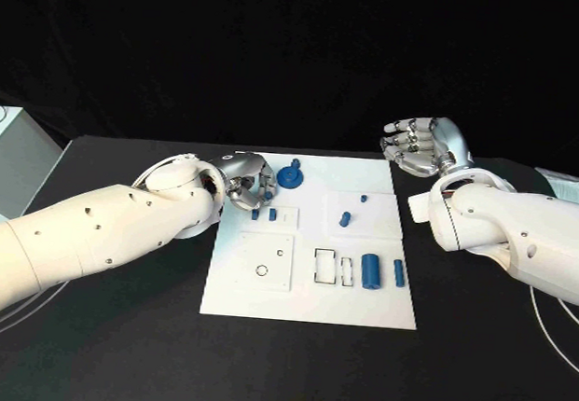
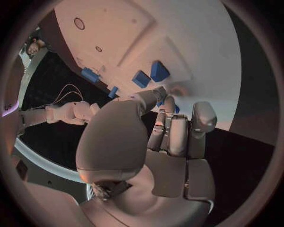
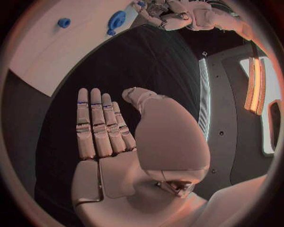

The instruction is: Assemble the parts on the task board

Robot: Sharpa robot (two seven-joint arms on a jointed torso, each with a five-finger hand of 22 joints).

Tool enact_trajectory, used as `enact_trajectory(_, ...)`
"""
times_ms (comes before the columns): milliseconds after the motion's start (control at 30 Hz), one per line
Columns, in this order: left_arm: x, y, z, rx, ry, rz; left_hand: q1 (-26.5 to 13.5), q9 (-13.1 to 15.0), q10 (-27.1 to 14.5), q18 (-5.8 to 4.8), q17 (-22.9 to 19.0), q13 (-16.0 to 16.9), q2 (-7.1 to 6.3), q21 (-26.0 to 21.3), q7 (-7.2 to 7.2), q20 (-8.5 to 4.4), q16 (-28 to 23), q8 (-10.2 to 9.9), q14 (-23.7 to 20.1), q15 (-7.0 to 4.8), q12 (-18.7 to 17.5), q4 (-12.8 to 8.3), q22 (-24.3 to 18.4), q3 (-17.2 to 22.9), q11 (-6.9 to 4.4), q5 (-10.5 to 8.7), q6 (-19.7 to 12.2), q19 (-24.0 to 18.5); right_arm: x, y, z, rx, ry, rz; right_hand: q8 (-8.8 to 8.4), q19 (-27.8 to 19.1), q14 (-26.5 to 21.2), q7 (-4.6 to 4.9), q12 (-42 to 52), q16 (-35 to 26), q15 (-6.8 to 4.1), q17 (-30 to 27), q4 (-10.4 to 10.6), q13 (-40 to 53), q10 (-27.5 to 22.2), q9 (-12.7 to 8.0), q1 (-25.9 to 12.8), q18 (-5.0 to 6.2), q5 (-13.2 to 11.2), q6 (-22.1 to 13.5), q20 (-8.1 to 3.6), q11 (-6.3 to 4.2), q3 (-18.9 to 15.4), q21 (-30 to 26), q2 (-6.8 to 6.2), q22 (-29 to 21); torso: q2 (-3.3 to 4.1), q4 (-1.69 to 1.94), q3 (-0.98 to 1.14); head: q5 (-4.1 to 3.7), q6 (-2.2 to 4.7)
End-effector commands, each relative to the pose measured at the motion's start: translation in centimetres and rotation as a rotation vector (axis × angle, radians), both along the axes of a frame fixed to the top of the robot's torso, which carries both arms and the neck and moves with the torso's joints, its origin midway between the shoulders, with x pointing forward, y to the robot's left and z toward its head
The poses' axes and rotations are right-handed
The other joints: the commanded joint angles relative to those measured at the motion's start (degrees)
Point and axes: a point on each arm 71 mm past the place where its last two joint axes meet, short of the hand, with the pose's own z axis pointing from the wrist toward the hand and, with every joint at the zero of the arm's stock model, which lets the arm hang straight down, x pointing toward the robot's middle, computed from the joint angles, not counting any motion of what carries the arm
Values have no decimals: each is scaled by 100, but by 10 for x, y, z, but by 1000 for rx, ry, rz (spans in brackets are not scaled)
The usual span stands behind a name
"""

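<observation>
While my left hand (image 1: pixel 247 180) sits at the task board's (image 1: pixel 363 304) far left edge, fingers curled beside the big blue knob (image 1: pixel 291 174) — I cannot tell if it grasps anything — a nudge could tip this knob. My right hand (image 1: pixel 427 144) is released, off the board. I count one knob, two short pegs (image 1: pixel 264 214), two cylinders (image 1: pixel 384 272), three small parts (image 1: pixel 346 216).

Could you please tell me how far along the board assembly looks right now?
Early. The left hand is at the task board beside the round blue part, fingers curled; whether it holds anything is unclear. The right hand hangs open off the board. Two blue cylinders lie loose.
</observation>
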Motion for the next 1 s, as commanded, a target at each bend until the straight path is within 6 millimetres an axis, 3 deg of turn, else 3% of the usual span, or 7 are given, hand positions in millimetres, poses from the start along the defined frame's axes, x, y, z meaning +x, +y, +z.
enact_trajectory(33, 0, 0, -1, 7, 3, 3, -21, 6, -41, -71, 5, 2, -29, 6, -25, -29, 31, -32, 26, -2, 17, -3, 10, 40, 16, 5, -10, 9, 0, 1, 0, -2, 1, 17, -28, -18, 2, 96, -25, -21, 21, -9, -38, -7, -29, -8, -39, 31, 23, 2, -1, 15, -6, -23, 15, -5, 2, 5, 2, 1, 1)
enact_trajectory(633, -1, -2, 0, -2, 4, -3, -30, 9, -86, -70, 53, 40, -31, 4, -27, -31, 52, -39, 42, -3, 118, 4, 8, 48, 14, 5, -11, 7, 0, 2, -1, -2, 3, 18, -31, -17, 4, 96, -26, -25, 22, -16, -42, -7, -30, -8, -40, 31, 22, 3, 0, 16, -6, -22, 16, -19, 0, 2, 5, 10, -10)
enact_trajectory(833, -1, -1, 0, 2, 10, 1, -46, -48, -172, -69, 57, 69, -62, -4, -58, -33, 65, -214, 27, -8, 259, 19, 6, 82, 4, 5, -268, 2, 0, 1, -1, -2, 3, 17, -31, -17, 4, 96, -26, -25, 22, -16, -42, -7, -30, -8, -40, 31, 22, 3, 0, 16, -6, -22, 16, -19, -1, -1, 6, 4, -12)
enact_trajectory(1000, -1, 0, -1, 4, 12, 5, -46, -52, -174, -70, 60, 69, -64, -3, -60, -34, 66, -223, 28, -9, 265, 19, 7, 83, 3, 6, -281, 3, 0, 1, -1, -3, 3, 17, -31, -17, 4, 96, -26, -25, 22, -16, -42, -7, -30, -8, -40, 31, 22, 3, 0, 16, -6, -22, 16, -19, -2, 1, 4, 6, -8)
